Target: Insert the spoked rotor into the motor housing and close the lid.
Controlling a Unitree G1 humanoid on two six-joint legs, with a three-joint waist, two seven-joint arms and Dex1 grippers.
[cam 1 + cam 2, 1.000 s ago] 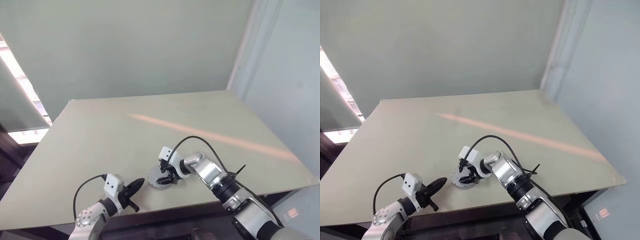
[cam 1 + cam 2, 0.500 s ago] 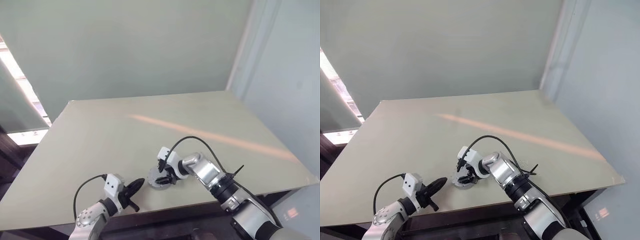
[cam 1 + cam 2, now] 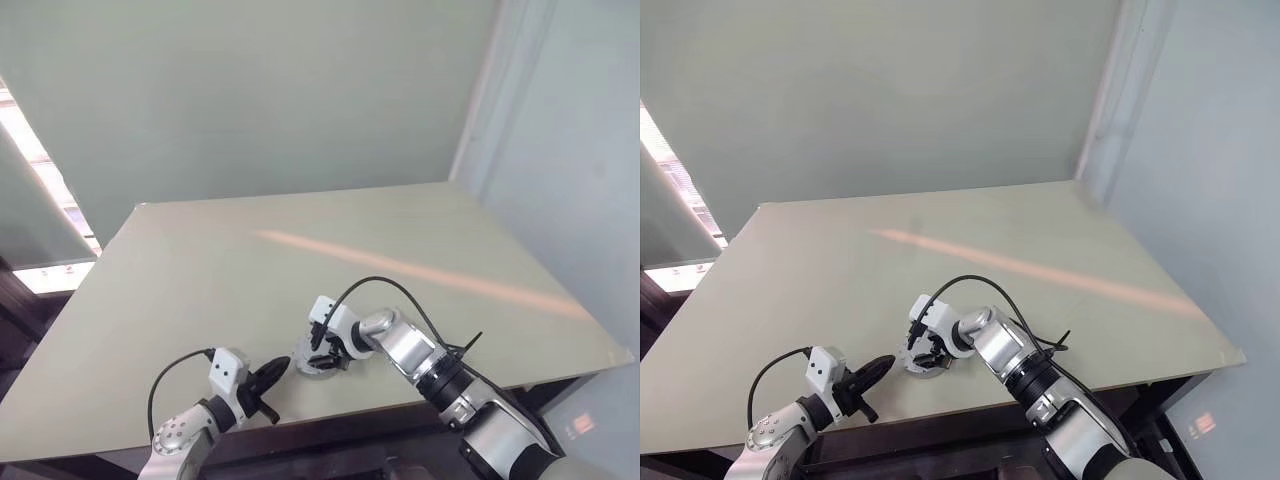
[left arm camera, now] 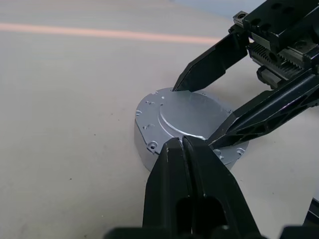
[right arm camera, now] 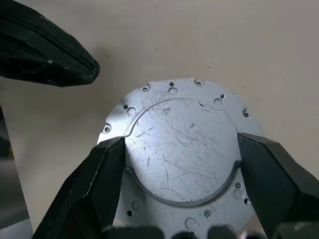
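Readable text: none in any view.
Silver disc (image 5: 182,154): scratches and small holes on its face, no letters or numbers.
Table (image 3: 250,270): plain, no markings.
Wall (image 3: 250,90): plain, no signs.
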